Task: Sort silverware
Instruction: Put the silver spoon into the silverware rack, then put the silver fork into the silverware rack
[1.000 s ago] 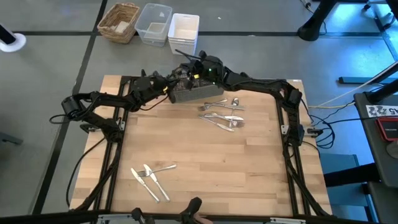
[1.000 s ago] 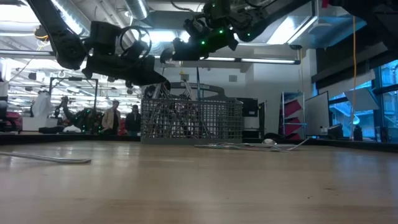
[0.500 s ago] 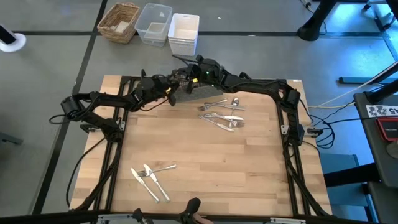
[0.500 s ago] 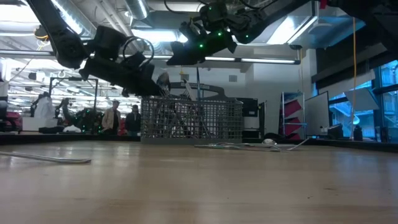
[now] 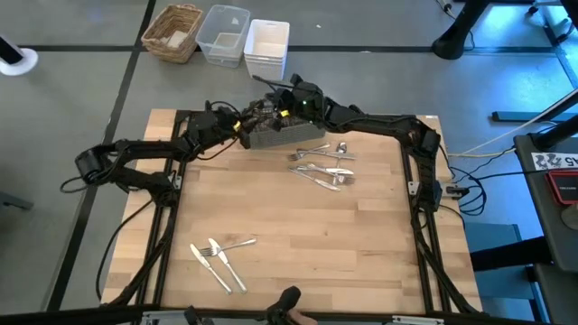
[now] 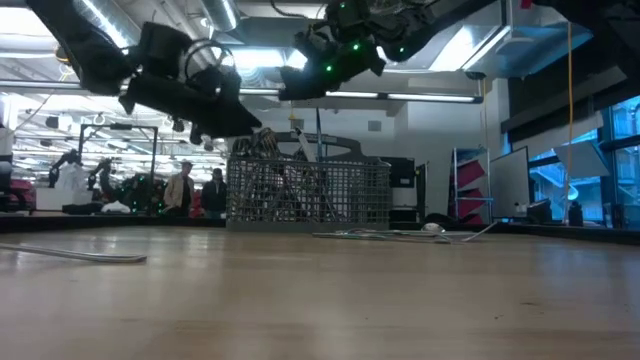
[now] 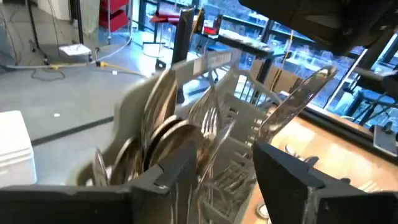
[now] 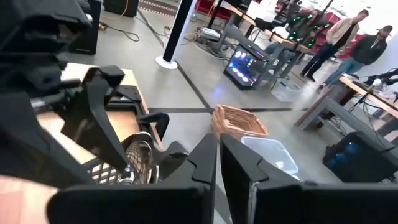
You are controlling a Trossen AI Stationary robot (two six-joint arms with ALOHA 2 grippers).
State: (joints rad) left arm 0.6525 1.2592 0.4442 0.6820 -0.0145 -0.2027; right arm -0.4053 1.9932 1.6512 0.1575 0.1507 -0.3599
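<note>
The grey mesh caddy [image 5: 285, 134] stands at the table's far middle, with several spoons and other silverware upright in it [image 7: 168, 134], also in the low view [image 6: 290, 170]. My left gripper [image 7: 227, 171] is open just above the caddy's left end [image 6: 240, 125], with spoon bowls right before its fingers. My right gripper [image 8: 219, 163] is shut and empty, higher up above the caddy's far side [image 5: 275, 97]. Loose silverware [image 5: 323, 165] lies right of the caddy. A few more pieces [image 5: 219, 257] lie near the front left.
Beyond the table's far edge stand a wicker basket [image 5: 173, 31], a clear tub [image 5: 223, 32] and a white bin [image 5: 266, 47]. People stand in the room behind [image 6: 180, 188]. Bare wood lies between the two silverware groups.
My left gripper has dipped toward the caddy's left end and come up again, while its arm's elbow has moved further out beyond the table's left edge. My right gripper has swung a little left above the caddy and back. The caddy has stayed in place.
</note>
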